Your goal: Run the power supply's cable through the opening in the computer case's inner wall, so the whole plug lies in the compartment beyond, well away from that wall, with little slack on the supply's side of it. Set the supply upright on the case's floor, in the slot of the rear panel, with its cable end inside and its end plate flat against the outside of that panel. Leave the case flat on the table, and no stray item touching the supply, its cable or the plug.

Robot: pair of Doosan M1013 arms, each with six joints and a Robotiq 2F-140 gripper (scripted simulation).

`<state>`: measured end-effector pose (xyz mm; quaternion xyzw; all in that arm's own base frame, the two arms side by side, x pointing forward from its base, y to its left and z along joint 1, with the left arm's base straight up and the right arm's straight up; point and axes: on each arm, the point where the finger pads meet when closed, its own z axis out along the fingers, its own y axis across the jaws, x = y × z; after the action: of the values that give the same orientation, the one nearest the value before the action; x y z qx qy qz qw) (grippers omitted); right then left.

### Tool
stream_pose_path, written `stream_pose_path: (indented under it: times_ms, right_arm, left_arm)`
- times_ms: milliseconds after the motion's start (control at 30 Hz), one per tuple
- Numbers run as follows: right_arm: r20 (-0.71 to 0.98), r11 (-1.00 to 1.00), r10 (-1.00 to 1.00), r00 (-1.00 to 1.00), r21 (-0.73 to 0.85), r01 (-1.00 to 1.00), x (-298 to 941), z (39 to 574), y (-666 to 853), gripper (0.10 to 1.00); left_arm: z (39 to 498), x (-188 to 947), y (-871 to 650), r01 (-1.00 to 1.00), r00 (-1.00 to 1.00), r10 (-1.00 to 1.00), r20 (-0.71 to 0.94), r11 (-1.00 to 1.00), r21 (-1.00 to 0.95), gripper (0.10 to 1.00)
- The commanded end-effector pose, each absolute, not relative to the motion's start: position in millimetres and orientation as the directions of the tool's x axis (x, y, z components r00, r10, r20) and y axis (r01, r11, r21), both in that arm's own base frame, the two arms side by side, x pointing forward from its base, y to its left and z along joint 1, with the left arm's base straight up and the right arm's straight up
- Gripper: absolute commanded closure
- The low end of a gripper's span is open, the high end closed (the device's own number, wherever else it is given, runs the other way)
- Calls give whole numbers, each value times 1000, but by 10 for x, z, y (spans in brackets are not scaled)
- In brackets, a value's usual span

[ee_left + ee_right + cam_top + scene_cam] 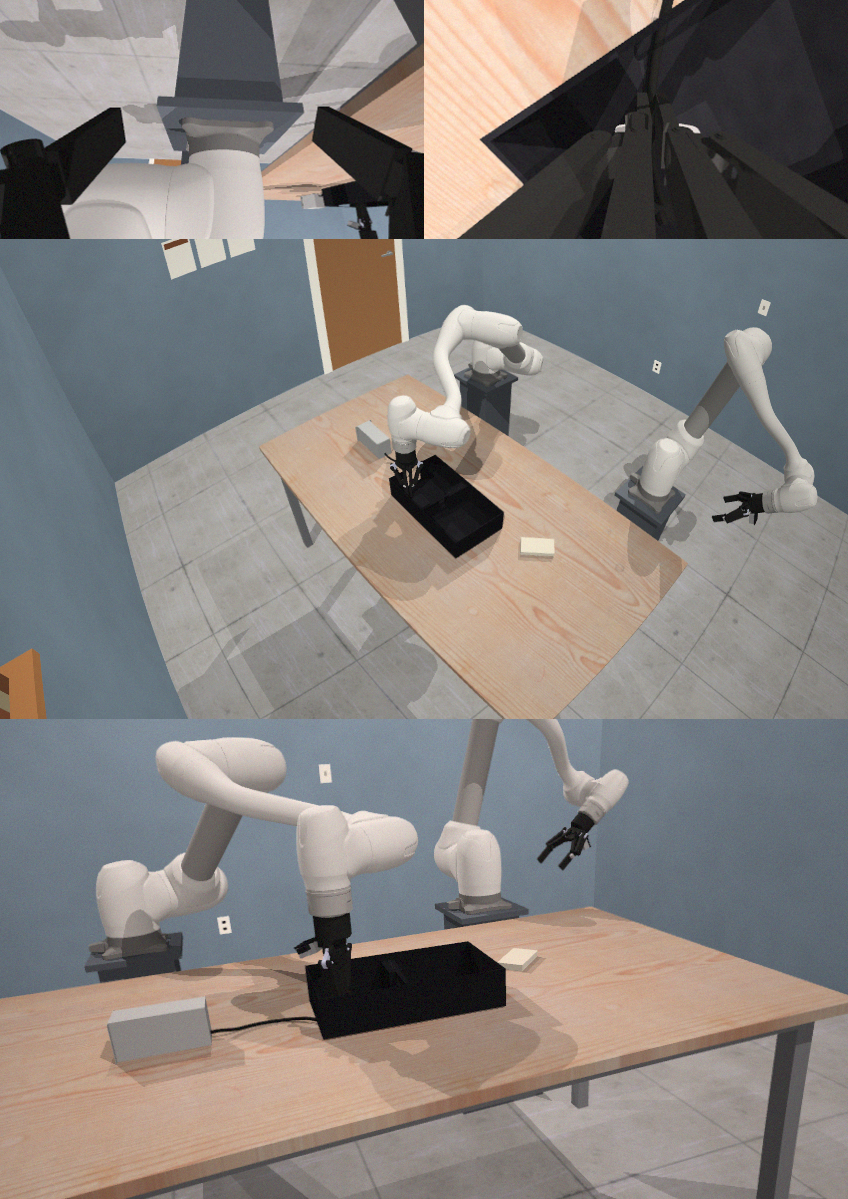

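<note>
In the exterior view, the right gripper (408,491) (341,991) (356,189) (650,109) is pinching together, apparently on the cable (261,1024) (663,35); pulling hard could drag the supply (371,438) (159,1031) (313,201), lying lower left. The left gripper (718,508) (553,862) (219,124) is hanging wide, upper right.

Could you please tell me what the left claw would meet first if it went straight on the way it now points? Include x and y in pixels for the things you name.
The left claw (723,508) (553,862) (219,124) would probably meet its own arm's pedestal (678,497) (516,911) (289,109) or the foot mounted there, though depth is unclear.
</note>
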<state>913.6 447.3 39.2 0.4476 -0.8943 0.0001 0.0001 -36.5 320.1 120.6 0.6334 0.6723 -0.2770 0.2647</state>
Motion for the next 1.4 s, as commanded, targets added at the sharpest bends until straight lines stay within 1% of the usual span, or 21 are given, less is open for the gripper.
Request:
stream_pose_path:
  times_ms: [0,1367]
  right_arm:
    - [-1,599,-800,-599,0,-800,9139,408,4476,999]
    - [-1,579,-815,-579,-1,-815,9073,435,4468,999]
  left_arm:
    - [1210,-366,3204,998,-58,706,-706,44,-38,98]
    - [1210,-366,3204,998,-58,706,-706,44,-38,98]
